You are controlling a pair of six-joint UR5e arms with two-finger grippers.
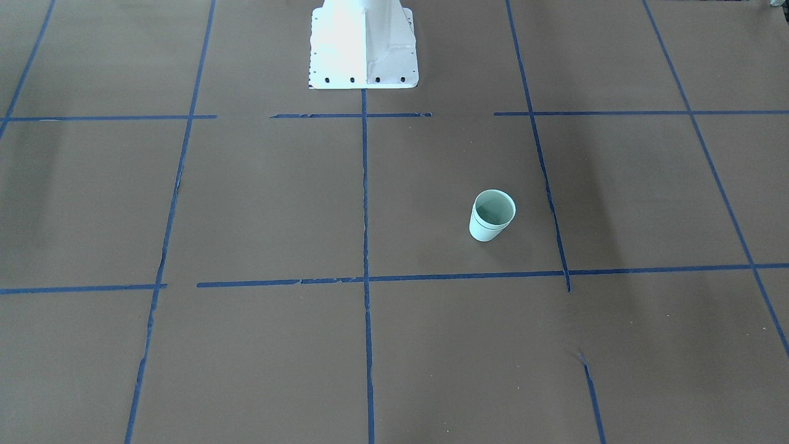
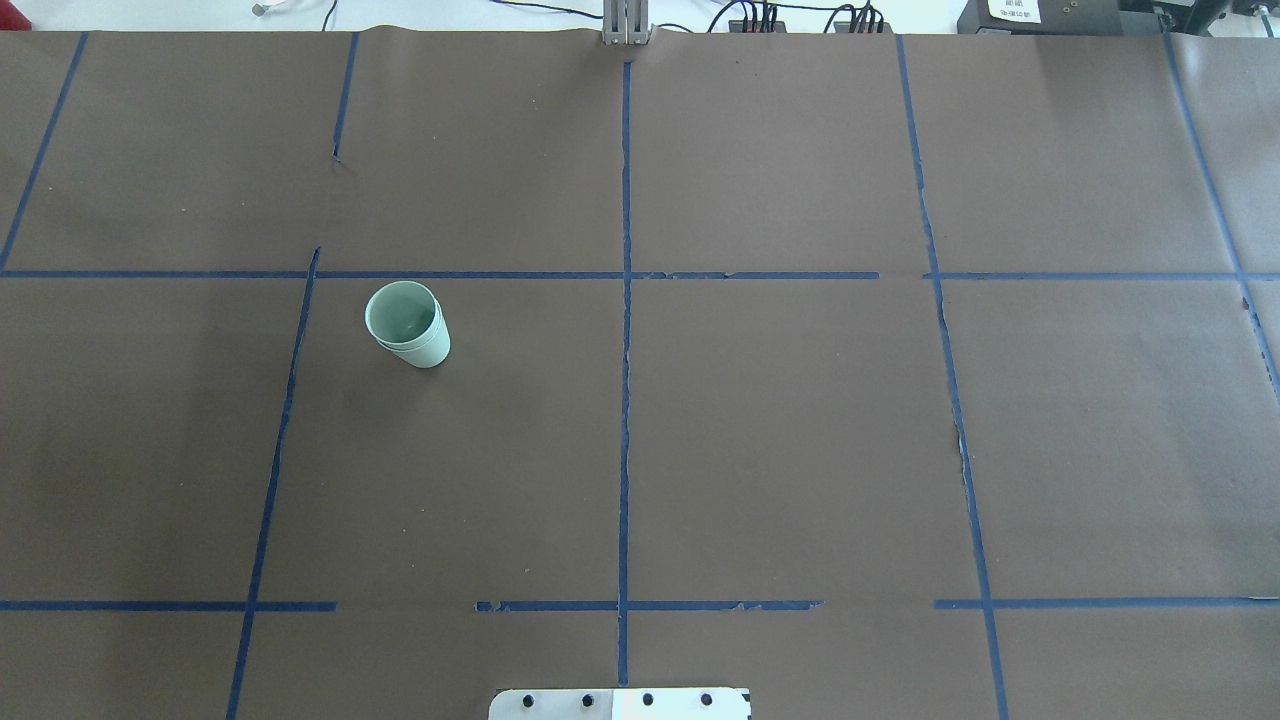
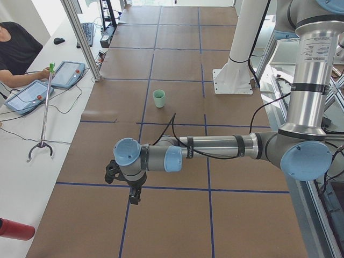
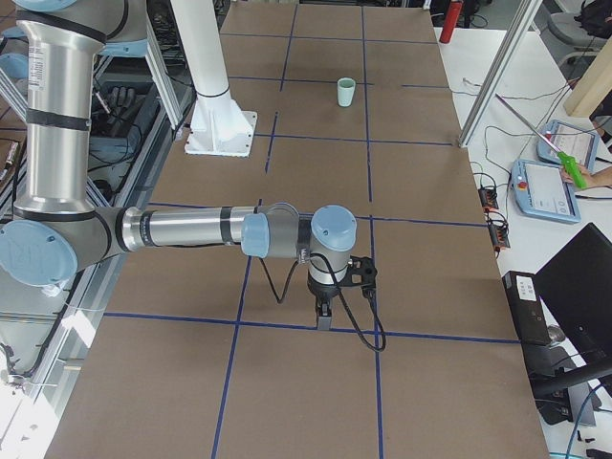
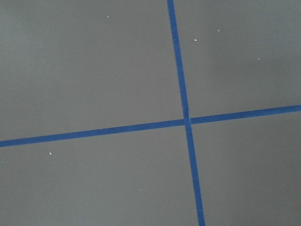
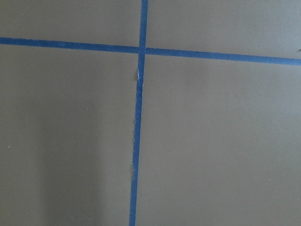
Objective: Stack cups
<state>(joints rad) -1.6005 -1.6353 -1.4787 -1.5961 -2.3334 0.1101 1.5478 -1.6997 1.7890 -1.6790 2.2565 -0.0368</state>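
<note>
The two pale mint-green cups (image 1: pixel 492 216) stand upright as one stack, one nested in the other, with two rims showing close together. The stack stands on the brown table left of the middle in the overhead view (image 2: pixel 407 325), and it shows small in the left side view (image 3: pixel 159 98) and the right side view (image 4: pixel 345 92). My left gripper (image 3: pixel 133 199) hangs over the table's near end, far from the cups; I cannot tell if it is open or shut. My right gripper (image 4: pixel 323 320) hangs at the opposite end, also far away; I cannot tell its state. The wrist views show only table and tape.
The white robot base (image 1: pixel 363 46) stands at the table's edge. Blue tape lines (image 2: pixel 625 300) divide the brown table into squares. An operator with tablets (image 3: pixel 32 88) and a grabber stick (image 3: pixel 45 113) are beside the table.
</note>
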